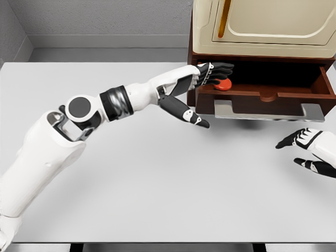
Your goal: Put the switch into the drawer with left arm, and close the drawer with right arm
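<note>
Two white arms reached over the grey tabletop (157,178) I was watching remotely; the left hand (202,84) stretched into the open brown drawer (273,97), its fingers (220,68) extended beside the red switch (224,84); whether they touched it I could not tell; the switch lay inside the drawer's left end; it looked small, light and rigid, best pinched at its rim, I judged; the right hand (310,149) hovered below the drawer's metal handle (268,113), fingers relaxed, holding nothing.
</note>
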Action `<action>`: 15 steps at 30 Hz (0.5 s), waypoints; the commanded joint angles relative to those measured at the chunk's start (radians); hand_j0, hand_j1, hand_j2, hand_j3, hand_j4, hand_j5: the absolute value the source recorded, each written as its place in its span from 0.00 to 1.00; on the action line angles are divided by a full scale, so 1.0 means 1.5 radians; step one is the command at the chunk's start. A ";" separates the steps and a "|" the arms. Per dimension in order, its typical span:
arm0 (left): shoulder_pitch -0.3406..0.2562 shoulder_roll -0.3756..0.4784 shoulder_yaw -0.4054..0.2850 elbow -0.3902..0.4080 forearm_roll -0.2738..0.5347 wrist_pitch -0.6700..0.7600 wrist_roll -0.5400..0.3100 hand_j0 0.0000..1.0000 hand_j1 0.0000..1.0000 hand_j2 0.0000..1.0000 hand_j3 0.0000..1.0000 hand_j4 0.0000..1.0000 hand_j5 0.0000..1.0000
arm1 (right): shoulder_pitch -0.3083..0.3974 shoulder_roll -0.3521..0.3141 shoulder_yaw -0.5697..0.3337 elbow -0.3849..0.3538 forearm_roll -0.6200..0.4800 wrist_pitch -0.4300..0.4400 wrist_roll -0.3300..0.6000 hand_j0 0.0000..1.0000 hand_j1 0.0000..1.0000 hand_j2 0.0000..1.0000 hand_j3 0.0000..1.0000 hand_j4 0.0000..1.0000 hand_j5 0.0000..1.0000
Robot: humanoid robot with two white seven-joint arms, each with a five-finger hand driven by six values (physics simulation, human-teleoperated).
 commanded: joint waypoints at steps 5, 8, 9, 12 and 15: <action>-0.008 -0.021 -0.017 0.030 0.000 0.000 0.000 1.00 1.00 1.00 1.00 1.00 1.00 | 0.000 -0.001 0.001 0.000 -0.004 0.000 0.000 0.69 0.69 0.69 0.69 0.69 0.69; -0.015 -0.034 -0.019 0.038 -0.002 0.000 0.001 1.00 1.00 1.00 1.00 1.00 1.00 | 0.000 -0.001 0.001 0.000 -0.005 0.000 0.000 0.69 0.69 0.69 0.69 0.69 0.69; -0.015 -0.037 -0.022 0.041 -0.002 0.001 0.001 1.00 1.00 1.00 1.00 1.00 1.00 | 0.000 -0.001 0.001 0.000 -0.007 0.000 0.000 0.69 0.69 0.69 0.69 0.69 0.69; -0.028 -0.050 -0.028 0.051 -0.003 0.025 0.004 1.00 1.00 1.00 1.00 1.00 1.00 | 0.000 -0.002 0.001 0.000 -0.007 0.000 0.000 0.69 0.69 0.69 0.69 0.69 0.69; -0.031 -0.058 -0.027 0.052 -0.012 0.031 0.005 1.00 1.00 1.00 1.00 1.00 1.00 | 0.000 -0.001 0.001 0.000 -0.007 0.000 0.001 0.69 0.69 0.69 0.69 0.69 0.69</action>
